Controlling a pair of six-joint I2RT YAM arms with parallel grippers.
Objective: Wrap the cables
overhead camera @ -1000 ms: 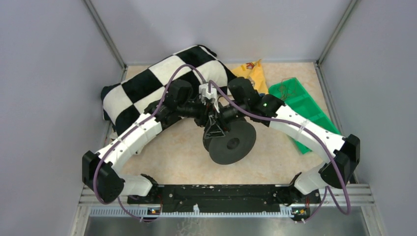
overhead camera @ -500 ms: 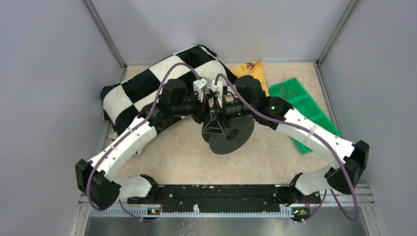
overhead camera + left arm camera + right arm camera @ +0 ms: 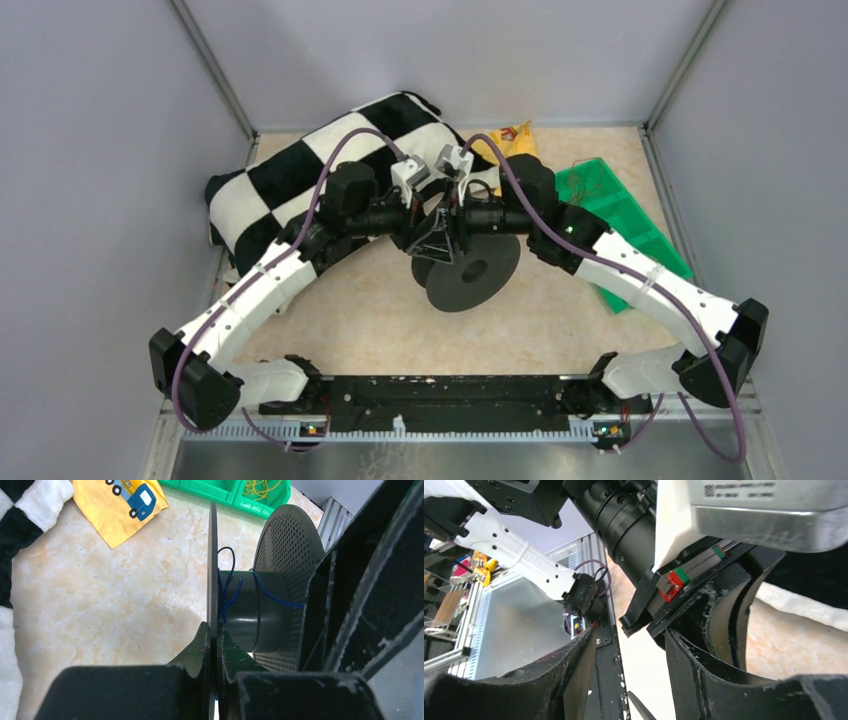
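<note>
The left gripper [image 3: 212, 631] was seen clamped on the rim of the thin flange [image 3: 212, 555] of the dark grey spool [image 3: 470, 282], with one finger on each face of it. The spool was held on its edge over the table [image 3: 350, 305], near the middle, between the two wrists. Whether its lower rim touched the table could not be told. Its axis lay about level, running from the left gripper toward the right arm.

The cable [image 3: 226, 587], a very thin blue strand, was found on the hub [image 3: 257, 611], curled in a few loose loops close against the thin flange. From the hub one strand was led across toward the perforated flange [image 3: 287, 550] and the black frame at the right of the left wrist view. It was judged that the free end lay on the side of the right gripper [image 3: 629, 640], so this arm was the nearer one for the next turn.

The fingers of the right gripper were seen apart, with a clear gap between them. No cable could be made out in this gap. The strand's end was cut off behind the black frame. In the top view the cable was too fine to be found. A checkered cloth [image 3: 290, 175] and a green tray [image 3: 625, 215] were lying well apart from the spool.
</note>
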